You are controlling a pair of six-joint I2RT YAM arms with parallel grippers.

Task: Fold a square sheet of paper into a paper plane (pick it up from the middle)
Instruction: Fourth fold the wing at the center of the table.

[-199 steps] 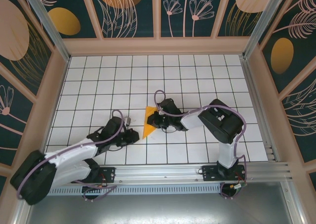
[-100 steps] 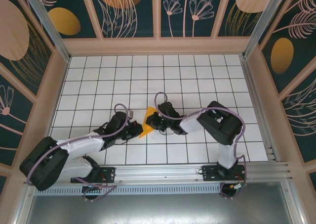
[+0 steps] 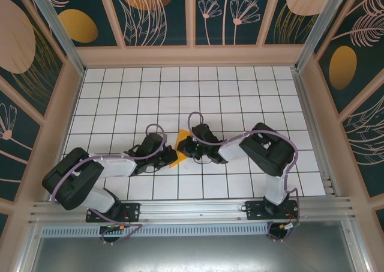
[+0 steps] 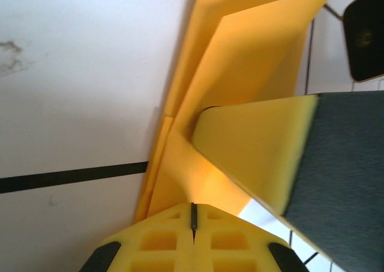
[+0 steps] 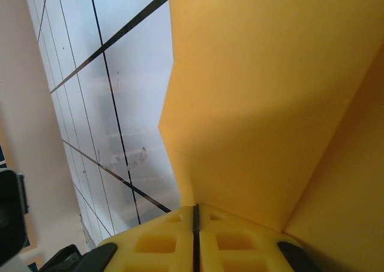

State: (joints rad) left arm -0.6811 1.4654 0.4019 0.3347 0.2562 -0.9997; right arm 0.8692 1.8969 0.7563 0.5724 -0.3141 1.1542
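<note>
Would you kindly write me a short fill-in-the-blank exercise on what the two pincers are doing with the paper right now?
1. The left pincer is ____ on the folded paper.
2. In the top view, the right pincer grips that paper from its ____ side.
3. The paper is held by ____ pincers at once.
4. The table is white with black ____ lines.
Missing words: shut; right; two; grid.

White gridded table (image 3: 240,86) — floral printed walls (image 3: 156,14)
</note>
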